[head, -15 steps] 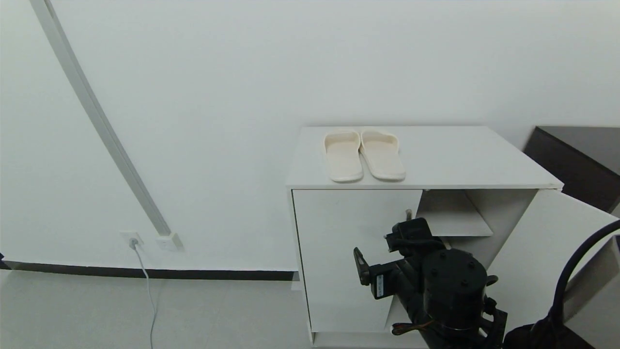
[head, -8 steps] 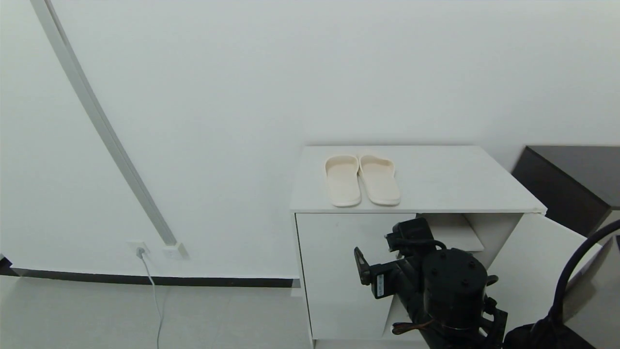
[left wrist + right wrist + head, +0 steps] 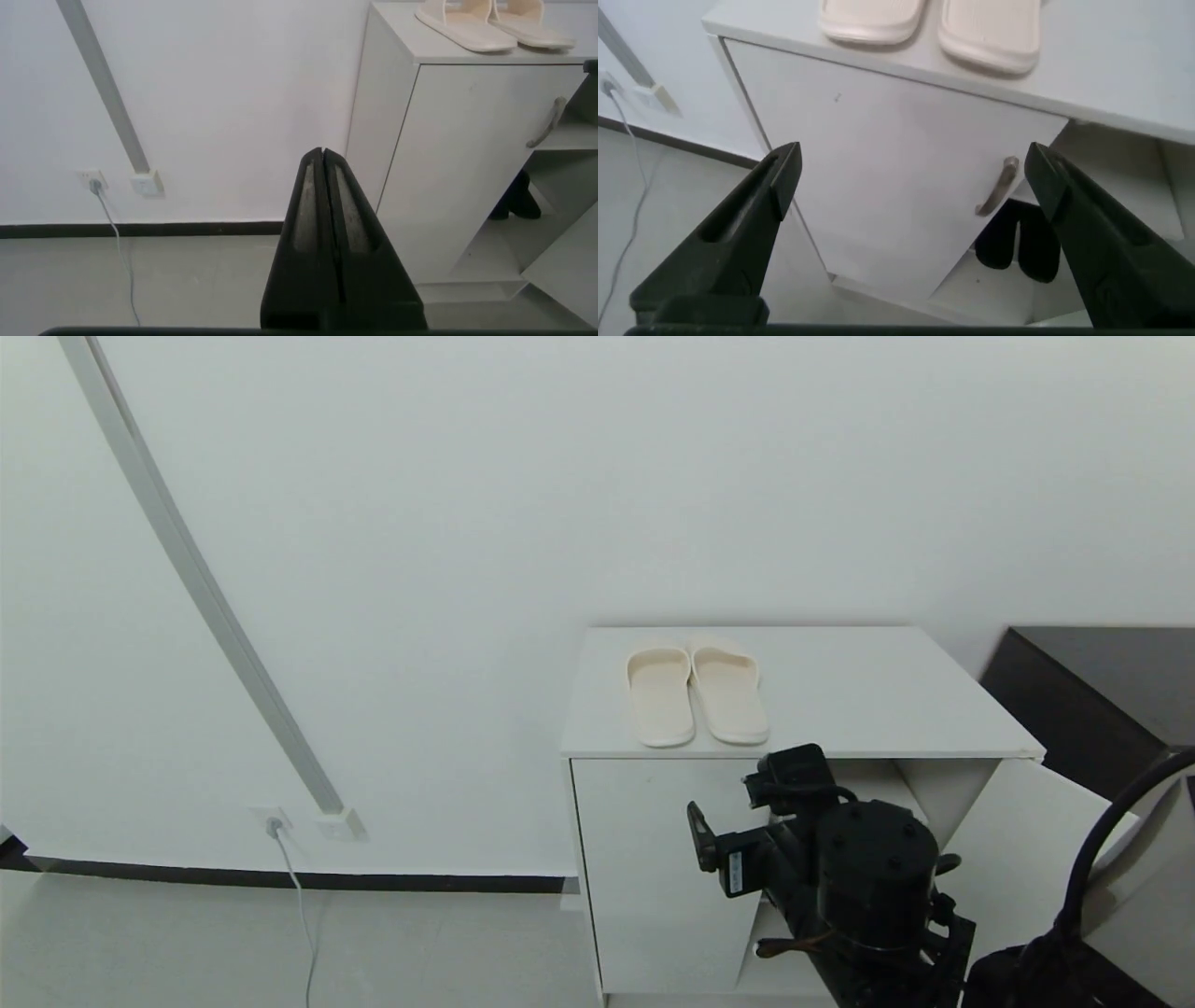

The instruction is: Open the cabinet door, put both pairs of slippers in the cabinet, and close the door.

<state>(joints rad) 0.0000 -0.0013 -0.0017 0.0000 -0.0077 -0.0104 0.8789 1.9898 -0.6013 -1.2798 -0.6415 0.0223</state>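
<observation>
Right gripper [image 3: 912, 159] is spread wide, its two black wedge-shaped fingers far apart and holding nothing. Left gripper [image 3: 323, 163] has its flat fingers pressed together with nothing between them.

Straight ahead of the right gripper stands the cabinet [image 3: 840, 700], a smooth white box with square edges. Its left door [image 3: 653, 868] is closed and carries a slim curved metal handle [image 3: 997, 187] at its inner edge. Its right door [image 3: 1018, 840] is swung out, leaving that side open. Cream slippers [image 3: 695, 695], matte and rounded, lie side by side and touching on the cabinet top, above the right gripper and near the front edge. Dark slippers [image 3: 1022, 241] sit inside the lower compartment under the shelf [image 3: 570, 138], partly hidden by the closed door.

Pale floor [image 3: 280, 943] lies open beside the cabinet, on the left gripper's side. Dark low furniture [image 3: 1092, 691] stands just beyond the open door.
</observation>
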